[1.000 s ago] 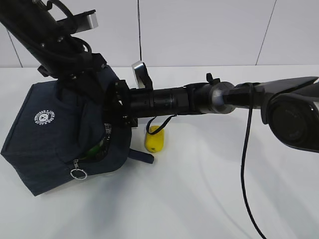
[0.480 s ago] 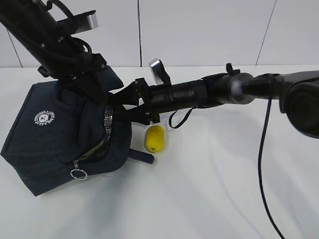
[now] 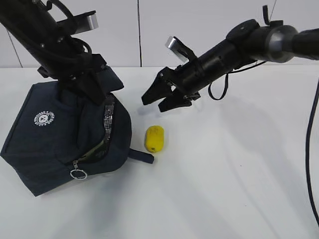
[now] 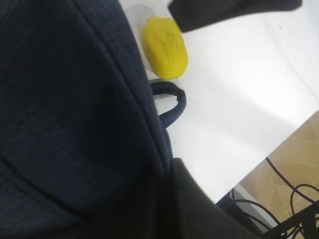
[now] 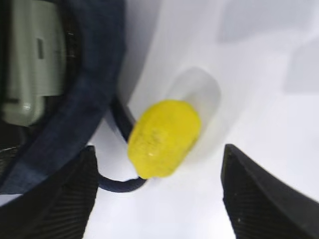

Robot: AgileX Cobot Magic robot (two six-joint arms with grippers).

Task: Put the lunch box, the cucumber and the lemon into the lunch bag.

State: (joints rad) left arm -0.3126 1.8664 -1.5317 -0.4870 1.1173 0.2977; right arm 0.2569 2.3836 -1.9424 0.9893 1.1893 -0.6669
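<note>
On the white desk [image 3: 224,189], the right claw [image 3: 167,98], jaws apart and empty, has withdrawn from the dark navy fabric lunch bag [image 3: 45,149] and hovers above the small yellow lemon [image 3: 154,138], probably next; the left claw [image 3: 92,87] stays clamped on the bag's rim.

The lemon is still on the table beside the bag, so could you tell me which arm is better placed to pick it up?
The right. Its gripper is open and empty above the lemon, which shows between its fingers in the wrist view. The left gripper is shut on the lunch bag, holding it open.
</note>
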